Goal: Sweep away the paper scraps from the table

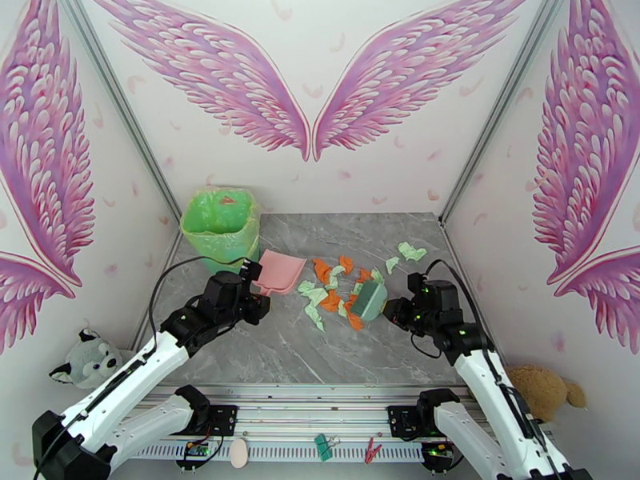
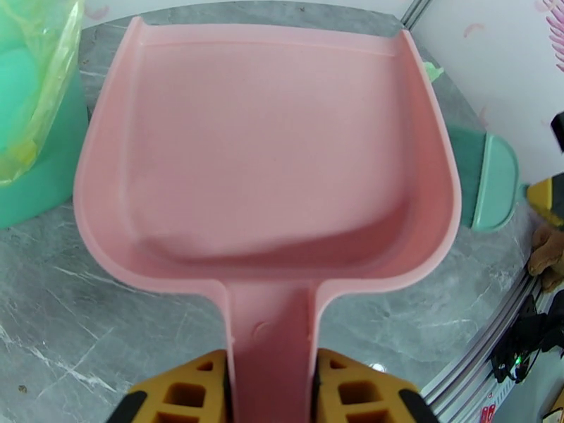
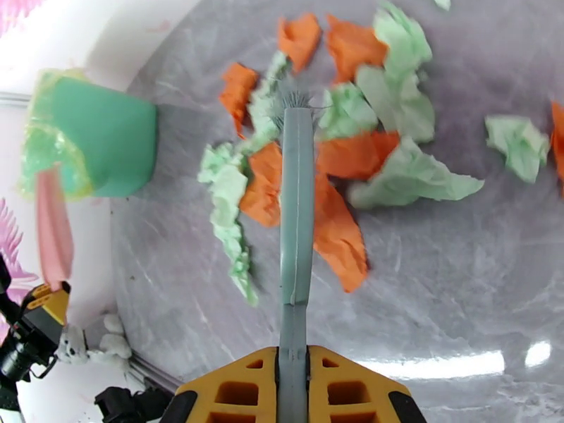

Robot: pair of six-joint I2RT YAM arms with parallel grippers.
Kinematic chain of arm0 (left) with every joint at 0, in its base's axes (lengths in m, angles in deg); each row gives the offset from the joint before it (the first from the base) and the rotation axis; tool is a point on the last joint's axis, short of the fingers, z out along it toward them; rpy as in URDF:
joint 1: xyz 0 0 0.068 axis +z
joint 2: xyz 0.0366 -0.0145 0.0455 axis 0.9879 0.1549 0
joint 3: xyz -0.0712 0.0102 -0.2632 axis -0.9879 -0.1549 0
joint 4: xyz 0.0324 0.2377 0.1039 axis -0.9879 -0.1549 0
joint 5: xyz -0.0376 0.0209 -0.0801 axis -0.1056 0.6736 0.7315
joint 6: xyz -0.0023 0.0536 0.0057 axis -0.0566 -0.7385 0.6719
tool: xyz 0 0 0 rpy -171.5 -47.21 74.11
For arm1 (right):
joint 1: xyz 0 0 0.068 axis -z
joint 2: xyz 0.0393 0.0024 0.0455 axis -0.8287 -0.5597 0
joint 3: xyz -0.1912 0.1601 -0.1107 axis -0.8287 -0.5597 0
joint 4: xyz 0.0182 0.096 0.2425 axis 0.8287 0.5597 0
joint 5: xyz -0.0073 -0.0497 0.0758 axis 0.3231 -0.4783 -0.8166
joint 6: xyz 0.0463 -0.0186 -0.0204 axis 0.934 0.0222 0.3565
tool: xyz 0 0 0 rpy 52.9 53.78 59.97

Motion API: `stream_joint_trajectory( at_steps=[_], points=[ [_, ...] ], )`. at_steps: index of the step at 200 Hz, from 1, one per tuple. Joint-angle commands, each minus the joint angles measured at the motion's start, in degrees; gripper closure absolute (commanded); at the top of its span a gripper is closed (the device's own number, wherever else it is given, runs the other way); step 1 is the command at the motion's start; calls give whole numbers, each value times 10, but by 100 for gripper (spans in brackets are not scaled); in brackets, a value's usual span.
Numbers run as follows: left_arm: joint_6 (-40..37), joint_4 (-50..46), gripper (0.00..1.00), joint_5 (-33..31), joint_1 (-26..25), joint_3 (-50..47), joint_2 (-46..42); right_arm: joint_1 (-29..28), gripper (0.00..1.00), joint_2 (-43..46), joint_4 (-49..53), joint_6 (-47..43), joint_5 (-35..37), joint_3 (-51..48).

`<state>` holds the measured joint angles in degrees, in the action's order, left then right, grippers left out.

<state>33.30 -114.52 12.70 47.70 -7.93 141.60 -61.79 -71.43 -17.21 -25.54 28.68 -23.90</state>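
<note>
Mint green and orange paper scraps (image 1: 334,288) lie bunched in the middle of the grey marble table (image 1: 320,354), with a few more at the back right (image 1: 411,251). My right gripper (image 1: 394,308) is shut on the handle of a teal hand brush (image 1: 369,300), whose head rests among the scraps. In the right wrist view the brush (image 3: 296,206) runs straight out from the gripper (image 3: 292,382) over the scraps (image 3: 352,156). My left gripper (image 2: 271,385) is shut on the handle of the pink dustpan (image 2: 268,156), which is empty and sits left of the pile (image 1: 280,271).
A green bin (image 1: 220,226) lined with a green bag stands at the table's back left corner, just behind the dustpan. White walls and aluminium posts close in the table on three sides. Soft toys lie off the table at both sides.
</note>
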Motion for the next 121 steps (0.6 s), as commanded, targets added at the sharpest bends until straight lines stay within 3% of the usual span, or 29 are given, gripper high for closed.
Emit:
stream_joint_trajectory(
  at_steps=[1,22,53,121],
  points=[
    [-11,-72,100,-31,-17,54,8,-4,100,-9,68,-62,44,71],
    [-29,-137,100,-40,-39,97,32,-4,100,-57,89,-103,76,137],
    [-62,-228,100,-104,-83,143,73,-4,100,-152,119,-164,145,242],
    [-168,-296,100,-202,-87,156,141,-4,100,-377,173,-279,522,474]
  ],
)
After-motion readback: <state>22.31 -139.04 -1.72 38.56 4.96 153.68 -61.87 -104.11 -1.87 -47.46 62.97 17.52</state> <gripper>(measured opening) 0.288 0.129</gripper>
